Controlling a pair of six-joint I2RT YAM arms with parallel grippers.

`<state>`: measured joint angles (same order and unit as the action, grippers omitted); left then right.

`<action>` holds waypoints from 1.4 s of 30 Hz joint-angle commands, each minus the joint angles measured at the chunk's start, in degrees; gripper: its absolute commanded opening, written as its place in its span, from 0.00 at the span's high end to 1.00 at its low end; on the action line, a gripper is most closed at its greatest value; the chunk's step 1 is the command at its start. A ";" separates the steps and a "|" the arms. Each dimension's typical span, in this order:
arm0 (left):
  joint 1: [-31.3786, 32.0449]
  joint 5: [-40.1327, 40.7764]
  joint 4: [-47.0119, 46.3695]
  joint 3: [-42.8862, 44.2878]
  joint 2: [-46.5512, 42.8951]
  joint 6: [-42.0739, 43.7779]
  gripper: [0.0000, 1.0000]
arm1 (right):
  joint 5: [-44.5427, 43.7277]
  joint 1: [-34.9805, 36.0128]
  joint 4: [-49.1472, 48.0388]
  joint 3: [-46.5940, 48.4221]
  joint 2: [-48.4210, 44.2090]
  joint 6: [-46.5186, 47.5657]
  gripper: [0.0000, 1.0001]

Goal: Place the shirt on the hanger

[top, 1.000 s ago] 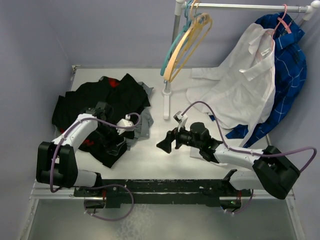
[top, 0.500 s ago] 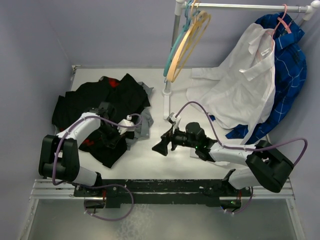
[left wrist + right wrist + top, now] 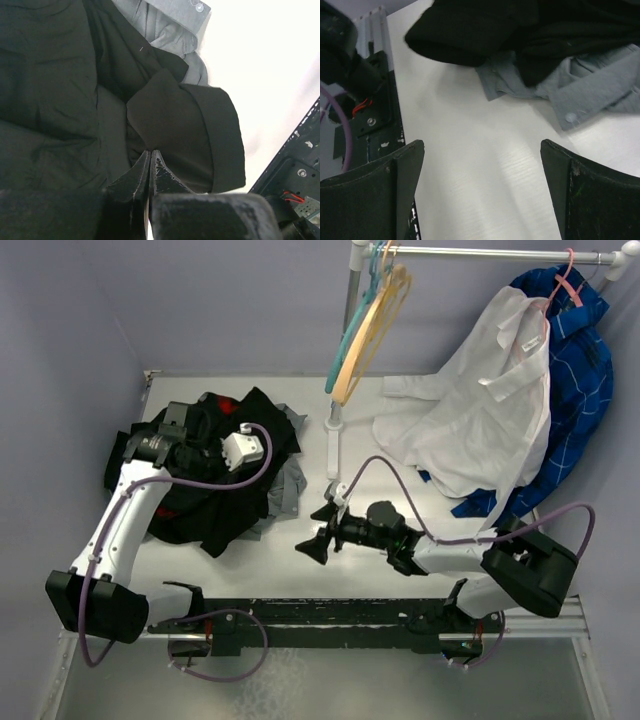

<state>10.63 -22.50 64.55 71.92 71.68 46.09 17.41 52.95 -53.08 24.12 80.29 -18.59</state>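
Found the shirt heaped at the left of the surface, partly over a gray garment. Noted left jaws clenched, tips pressed together on a fold of the shirt's black cloth. Saw right jaws released, spread wide, low over bare surface just beside the gray garment's collar. Logged the hanger hooked on the rail at the back, next to a teal hanger, well apart from the shirt.
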 commanded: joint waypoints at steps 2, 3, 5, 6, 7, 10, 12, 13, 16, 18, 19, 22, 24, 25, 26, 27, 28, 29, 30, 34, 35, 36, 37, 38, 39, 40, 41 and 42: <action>0.25 -0.86 4.49 5.12 -0.47 1.21 1.00 | -7.32 8.01 -19.06 -2.37 3.32 24.80 0.00; 0.24 -0.55 4.64 5.66 -0.37 1.34 1.00 | -8.97 8.85 -23.94 -3.30 5.06 28.88 0.00; 0.24 0.01 4.92 6.60 -0.23 1.51 1.00 | -12.06 9.67 -32.99 -3.05 9.70 34.81 0.00; 0.26 0.24 5.09 6.93 -0.09 1.57 1.00 | -14.03 10.43 -35.33 -2.09 11.78 38.16 0.00; 0.26 0.46 5.09 7.24 -0.01 1.63 1.00 | -15.66 11.42 -36.57 -0.81 14.32 41.20 0.00; 0.27 0.99 5.19 7.90 0.31 1.70 1.00 | -19.88 13.04 -40.34 3.41 20.25 47.49 0.02; 0.22 0.91 5.08 8.04 0.34 1.64 1.00 | -21.06 13.71 -43.76 6.07 24.08 49.57 0.02; 0.26 0.74 5.06 8.06 0.35 1.63 1.00 | -21.61 14.33 -44.47 7.47 25.58 50.62 0.03; 0.27 0.93 5.05 7.84 0.22 1.63 1.00 | -23.24 16.33 -46.12 12.26 29.85 53.17 0.03; 0.27 1.05 5.01 7.56 0.13 1.73 1.00 | -23.62 17.21 -46.75 14.80 31.80 53.62 0.03; 0.27 1.06 4.95 7.39 0.02 1.78 1.00 | -23.69 17.45 -46.81 16.10 32.70 53.39 0.04; 0.26 1.01 4.64 6.95 -0.29 1.87 1.00 | -24.21 17.79 -47.17 19.57 35.30 52.86 0.10; 0.26 0.69 4.55 6.89 -0.24 1.99 1.00 | -24.93 17.83 -46.51 22.12 36.79 52.64 0.24; 0.27 0.56 4.61 6.76 -0.25 1.98 1.00 | -25.30 17.91 -45.94 23.45 37.98 52.84 0.33; 0.27 0.41 4.61 6.71 -0.36 1.99 1.00 | -25.90 17.89 -45.17 25.10 38.82 53.23 0.42; 0.22 0.31 4.59 6.60 -0.37 2.03 1.00 | -26.27 17.89 -44.49 26.63 39.59 53.50 0.50; 0.26 0.15 4.57 6.46 -0.46 2.07 1.00 | -26.30 17.84 -43.91 27.81 40.23 53.48 0.57; 0.26 0.05 4.40 6.29 -0.55 2.09 1.00 | -26.30 17.81 -43.30 28.96 40.65 53.67 0.65; 0.23 -0.01 4.17 6.11 -0.71 2.07 1.00 | -26.51 17.82 -42.75 29.83 40.82 53.91 0.74; 0.26 -0.44 3.37 5.26 -1.26 1.96 1.00 | -31.02 17.80 -44.36 30.98 39.93 55.57 1.00; 0.26 -0.44 3.04 5.24 -1.40 1.95 1.00 | -32.87 17.80 -45.44 30.43 38.91 56.77 1.00; 0.26 -0.20 2.51 5.26 -1.70 1.71 1.00 | -34.71 17.81 -46.31 29.85 37.68 57.85 1.00; 0.27 0.35 1.73 5.35 -1.97 1.22 1.00 | -36.57 17.83 -46.97 29.32 35.83 58.61 1.00; 0.27 0.96 0.87 5.55 -2.31 0.88 1.00 | -38.06 17.81 -47.05 28.88 33.56 59.46 1.00; 0.27 1.35 0.14 5.94 -2.58 0.56 1.00 | -39.22 17.87 -46.84 28.33 31.30 60.32 1.00; 0.27 1.55 -0.25 6.64 -2.66 0.30 1.00 | -40.00 17.82 -46.42 27.89 28.81 61.25 1.00; 0.27 1.39 -0.19 7.49 -2.68 0.22 1.00 | -40.56 17.87 -45.89 27.69 26.27 62.27 1.00; 0.27 1.29 -0.01 8.60 -2.50 0.22 1.00 | -40.76 17.90 -44.97 27.62 23.97 63.26 1.00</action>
<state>10.63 -20.18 67.77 77.01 71.07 47.05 -17.58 70.83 -88.42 51.62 115.48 39.62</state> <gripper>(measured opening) 0.003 0.009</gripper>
